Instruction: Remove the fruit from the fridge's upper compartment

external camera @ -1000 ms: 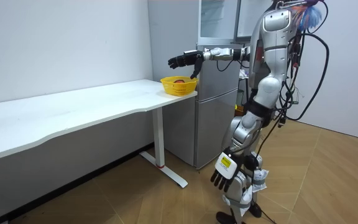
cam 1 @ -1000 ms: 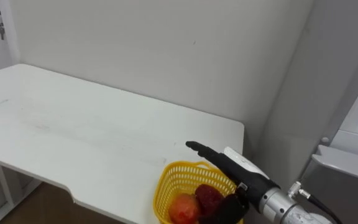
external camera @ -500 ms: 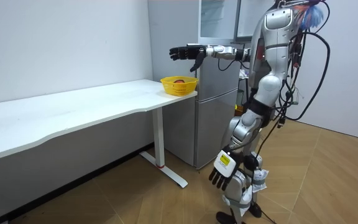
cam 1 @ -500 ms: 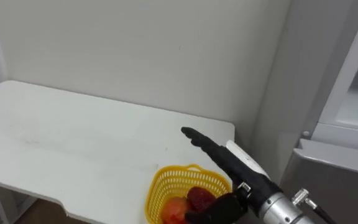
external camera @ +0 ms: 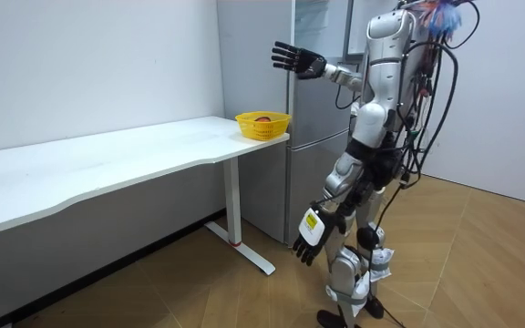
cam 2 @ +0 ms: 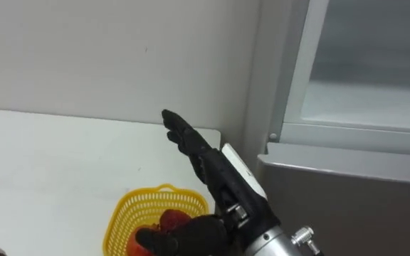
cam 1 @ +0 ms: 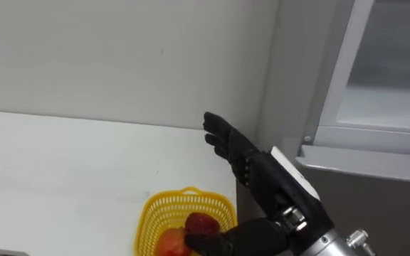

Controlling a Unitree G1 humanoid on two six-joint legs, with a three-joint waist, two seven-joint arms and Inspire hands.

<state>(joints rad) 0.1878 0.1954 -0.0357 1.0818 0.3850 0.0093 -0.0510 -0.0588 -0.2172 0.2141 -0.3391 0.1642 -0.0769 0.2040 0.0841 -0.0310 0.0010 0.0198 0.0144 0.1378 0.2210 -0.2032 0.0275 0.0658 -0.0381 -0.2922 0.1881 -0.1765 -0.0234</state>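
My right hand (cam 1: pixel 251 167) is raised above the table's right end, open, fingers straight, holding nothing. Below it a yellow basket (cam 1: pixel 164 211) holds a red fruit (cam 1: pixel 201 226) and an orange one (cam 1: pixel 168 242). To its right stands the fridge (cam 1: pixel 376 206); its upper compartment (cam 1: pixel 390 78) shows a pale inside behind a white frame. In the room view I stand in front of the fridge (external camera: pixel 322 137), right hand (external camera: pixel 297 61) held out at chest height above the basket (external camera: pixel 262 125). My left hand (external camera: pixel 307 244) hangs open beside my thigh.
The white table (cam 1: pixel 62 163) runs off to the left along the wall. The basket sits at its right end, close to the fridge's side. In the room view, wooden floor (external camera: pixel 481 264) lies open behind me.
My right hand has risen from just over the basket and swung toward the fridge. The eye views have turned right, bringing more of the fridge in. My left hand has swung slightly forward.
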